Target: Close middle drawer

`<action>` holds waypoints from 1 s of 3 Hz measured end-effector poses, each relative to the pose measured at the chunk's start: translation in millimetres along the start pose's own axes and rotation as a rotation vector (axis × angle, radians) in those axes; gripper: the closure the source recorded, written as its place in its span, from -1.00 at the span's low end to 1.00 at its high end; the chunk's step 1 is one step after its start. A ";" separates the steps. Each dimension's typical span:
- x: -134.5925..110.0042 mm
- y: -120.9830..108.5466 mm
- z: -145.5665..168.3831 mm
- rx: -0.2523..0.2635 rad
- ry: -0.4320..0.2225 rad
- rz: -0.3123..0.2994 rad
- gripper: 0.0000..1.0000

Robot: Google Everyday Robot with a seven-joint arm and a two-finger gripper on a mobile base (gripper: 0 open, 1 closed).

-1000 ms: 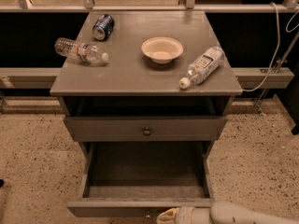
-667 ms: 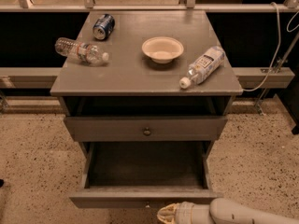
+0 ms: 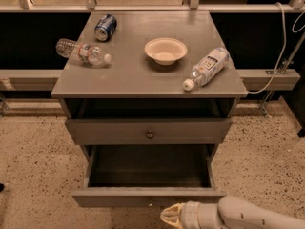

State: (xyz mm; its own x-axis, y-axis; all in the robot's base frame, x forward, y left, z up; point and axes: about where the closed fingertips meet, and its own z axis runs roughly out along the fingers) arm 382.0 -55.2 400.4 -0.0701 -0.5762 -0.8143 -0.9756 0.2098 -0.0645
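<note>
Where the speckled terrazzo floor [image 3: 33, 175] runs up to a dark wall with a pale ledge [image 3: 28, 78] along it, a grey wooden cabinet [image 3: 138, 80] is seen from above and in front. Its flat top is bordered by straight edges, and a dark open slot is seen just beneath it. Below the slot an upper drawer [image 3: 105, 131] with a small round knob [image 3: 150, 134] is seen pushed in. The middle drawer [image 3: 119, 198] is found under it, pulled far out toward the camera, its long deep box bare inside and its front panel near the bottom of the view. Open floor is left on both sides of the cabinet. The gripper [image 3: 171, 215] is seen low in the view, just before the front panel and a little right of its middle, carried by the pale arm [image 3: 252, 217] that enters from the lower right; the claw is clenched. On the top, a blue soda can [image 3: 105, 27] lies at the back left, a clear water bottle [image 3: 82, 51] lies over the left edge, a paper bowl [image 3: 165, 50] sits near the middle, and a labelled bottle [image 3: 207, 67] lies toward the right edge. A white cable [image 3: 281, 51] hangs down at the right, well apart from the drawer.
</note>
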 end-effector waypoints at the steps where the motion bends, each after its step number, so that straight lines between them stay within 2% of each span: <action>1: 2.9 -25.9 1.4 0.081 -0.043 -0.037 1.00; 2: 10.8 -65.6 -0.4 0.181 -0.074 -0.070 1.00; 3: 11.9 -71.3 -0.6 0.193 -0.074 -0.073 1.00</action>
State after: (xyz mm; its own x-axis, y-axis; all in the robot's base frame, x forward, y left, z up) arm 450.6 -77.5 395.6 0.0218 -0.5371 -0.8433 -0.9191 0.3211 -0.2283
